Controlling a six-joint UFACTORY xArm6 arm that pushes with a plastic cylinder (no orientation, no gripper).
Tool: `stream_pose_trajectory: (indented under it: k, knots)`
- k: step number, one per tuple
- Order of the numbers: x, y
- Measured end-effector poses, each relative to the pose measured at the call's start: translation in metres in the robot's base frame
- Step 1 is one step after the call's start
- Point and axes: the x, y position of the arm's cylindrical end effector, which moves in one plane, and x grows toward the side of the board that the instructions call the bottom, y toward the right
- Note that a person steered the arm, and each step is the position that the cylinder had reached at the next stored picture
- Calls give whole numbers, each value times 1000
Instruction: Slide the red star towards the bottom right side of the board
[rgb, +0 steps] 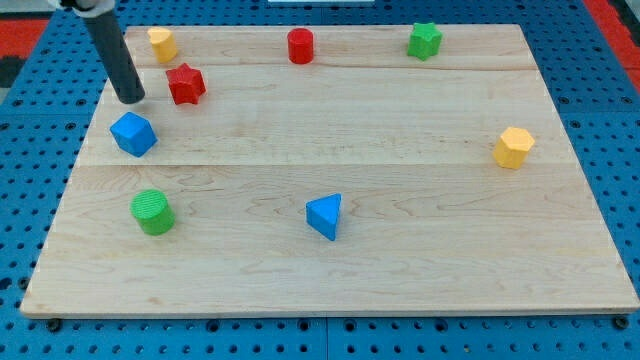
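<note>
The red star (186, 84) lies near the top left of the wooden board (400, 260). My tip (131, 99) rests on the board just left of the red star, with a small gap between them. The dark rod rises from it toward the view's top left. A blue cube (133, 134) sits right below my tip.
A yellow block (162, 44) sits at the top left, a red cylinder (300, 46) at top centre, a green star (424, 41) at top right. A yellow hexagon block (514, 147) is at the right, a blue triangle (325, 216) at bottom centre, a green cylinder (153, 212) at lower left.
</note>
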Motion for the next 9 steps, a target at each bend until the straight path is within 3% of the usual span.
stream_pose_trajectory:
  k: [1, 3, 4, 5, 7, 8, 9]
  knots:
    - [-7, 58]
    - [-31, 61]
    - [-4, 137]
    - [63, 234]
    - [123, 349]
    - [105, 335]
    - [58, 318]
